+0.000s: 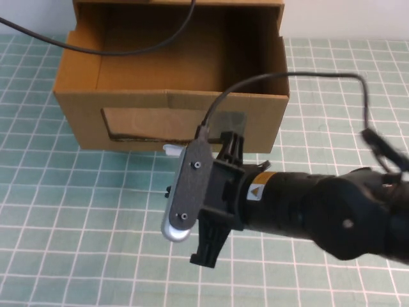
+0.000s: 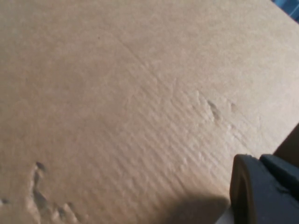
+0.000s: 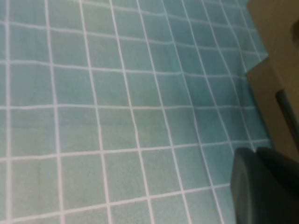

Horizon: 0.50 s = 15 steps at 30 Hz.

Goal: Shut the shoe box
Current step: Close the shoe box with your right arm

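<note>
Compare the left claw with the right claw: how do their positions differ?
The left claw faces brown cardboard at close range; the right claw faces the green gridded mat beside the open brown cardboard shoe box. The left claw is absent from the high view; the right claw's arm shows there, before the box's windowed front. Both are black.

Teal-green mat (image 1: 77,211) with white square grid lines covers the tabletop, filling lower and side parts of the high view. White wall strip (image 1: 345,19) runs across upper right, another patch in the upper left corner.
</note>
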### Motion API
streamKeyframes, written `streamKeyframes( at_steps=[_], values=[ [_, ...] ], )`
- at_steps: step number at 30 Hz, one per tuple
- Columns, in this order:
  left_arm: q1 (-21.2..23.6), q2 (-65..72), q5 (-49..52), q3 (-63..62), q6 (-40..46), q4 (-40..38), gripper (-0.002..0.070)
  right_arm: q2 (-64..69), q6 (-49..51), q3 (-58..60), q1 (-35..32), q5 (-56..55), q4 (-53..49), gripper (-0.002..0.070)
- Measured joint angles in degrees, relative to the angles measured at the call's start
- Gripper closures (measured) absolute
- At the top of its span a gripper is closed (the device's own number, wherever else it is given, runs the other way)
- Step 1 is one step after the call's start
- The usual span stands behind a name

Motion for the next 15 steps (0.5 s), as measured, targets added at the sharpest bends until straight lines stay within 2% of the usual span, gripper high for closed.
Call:
streamKeyframes(
  at_steps=[7,15],
  values=[
    [0.21,0.00,0.64,0.00,-0.09,-2.24,0.0680,7.90,0.00,-0.75,-1.30,-8.98,3.60,0.0690],
    [0.21,1.87,2.83,-0.12,-0.09,-4.29,0.0680,13.77,-0.12,-5.94,-5.85,-11.34,9.26,0.0690]
  ],
)
